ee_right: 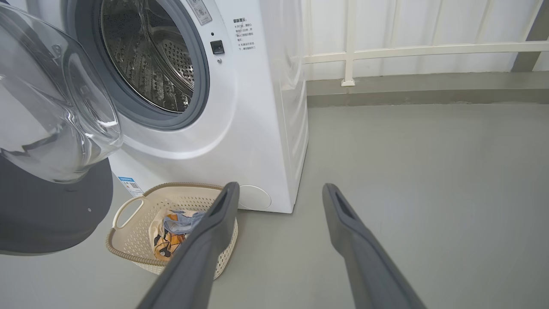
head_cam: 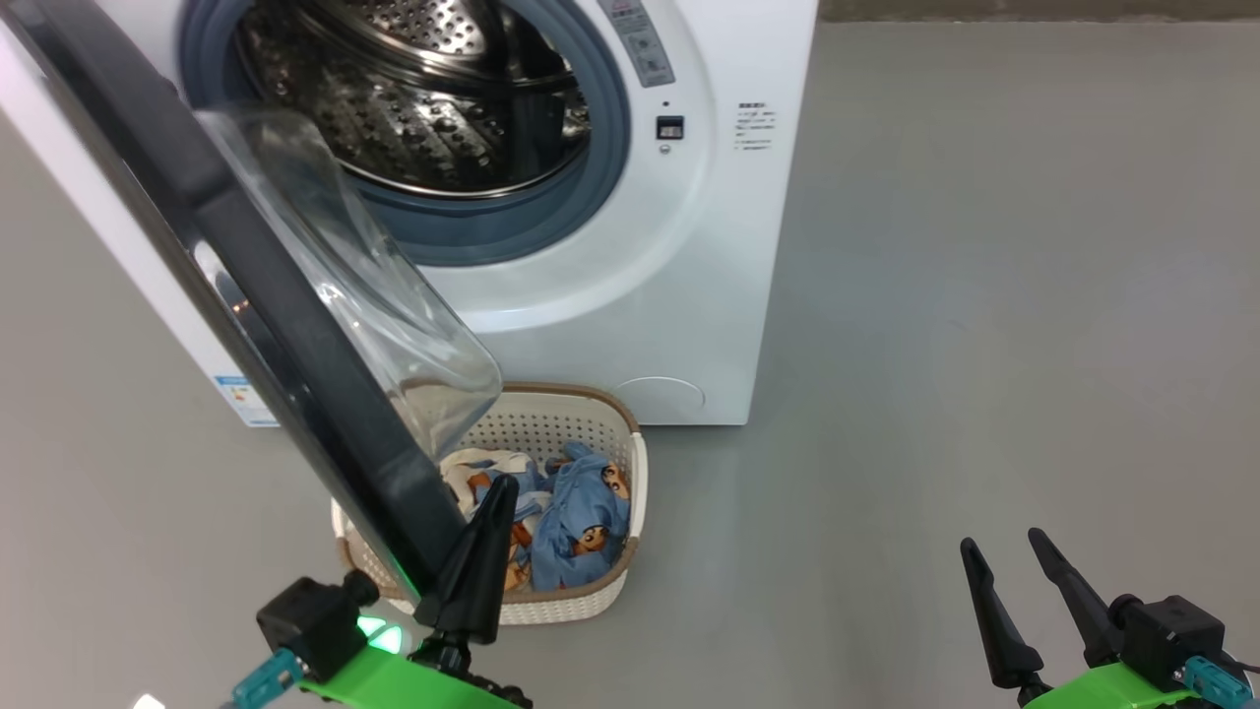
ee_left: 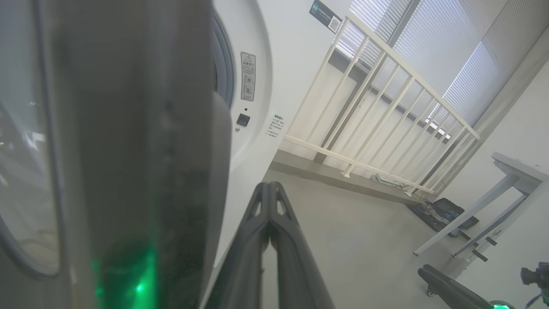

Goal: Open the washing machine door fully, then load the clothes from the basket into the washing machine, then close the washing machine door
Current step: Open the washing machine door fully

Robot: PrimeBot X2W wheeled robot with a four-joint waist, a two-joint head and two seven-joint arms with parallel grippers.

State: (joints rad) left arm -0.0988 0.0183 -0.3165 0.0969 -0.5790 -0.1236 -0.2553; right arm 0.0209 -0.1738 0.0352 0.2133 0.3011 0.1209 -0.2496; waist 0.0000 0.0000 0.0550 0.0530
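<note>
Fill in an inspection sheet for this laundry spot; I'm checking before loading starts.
surface: smooth grey floor.
job's things: washing machine door stands open, overlapping the left of the basket in the head view; clothes lie in the basket before the washing machine; drum looks empty.
clutter: dark case on the floor near a table.
grippers: left gripper shut, close beside the door's edge, contact unclear; right gripper open, holding nothing.
cables: thin dark one at the right gripper's wrist camera.
surroundings: white railing, window blinds.

Smooth grey floor [head_cam: 984, 345], white washing machine [head_cam: 689, 325] standing on it, cream basket [head_cam: 581, 603] set on the floor just before the machine's foot, dark flat case [ee_left: 441, 210] beside a pale table leg [ee_left: 429, 242] farther off
</note>
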